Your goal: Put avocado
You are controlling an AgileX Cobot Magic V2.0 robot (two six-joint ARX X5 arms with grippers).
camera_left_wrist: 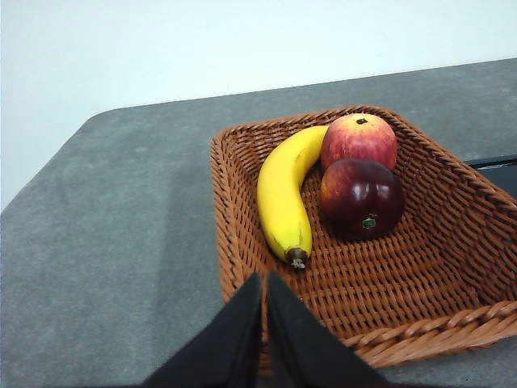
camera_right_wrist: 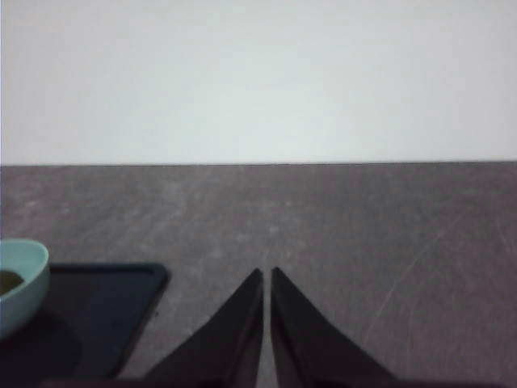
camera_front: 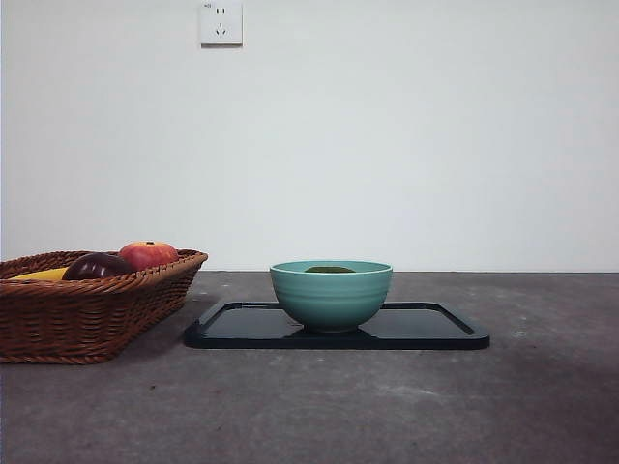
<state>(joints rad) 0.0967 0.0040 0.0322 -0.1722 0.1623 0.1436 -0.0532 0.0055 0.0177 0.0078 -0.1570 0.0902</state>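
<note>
The avocado [camera_front: 330,269] lies inside the teal bowl [camera_front: 331,295], only its dull green top showing over the rim; the right wrist view catches a sliver of it [camera_right_wrist: 8,280] in the bowl [camera_right_wrist: 23,279]. The bowl stands on a black tray [camera_front: 435,329]. My left gripper [camera_left_wrist: 265,279] hangs shut and empty above the near rim of the wicker basket [camera_left_wrist: 420,283]. My right gripper [camera_right_wrist: 266,273] is shut and empty over bare table beside the tray [camera_right_wrist: 89,311]. Neither arm shows in the front view.
The basket [camera_front: 87,309] at the left holds a banana [camera_left_wrist: 284,198], a red apple [camera_left_wrist: 359,139] and a dark purple fruit [camera_left_wrist: 361,196]. A wall socket [camera_front: 221,22] sits high on the white wall behind the grey table.
</note>
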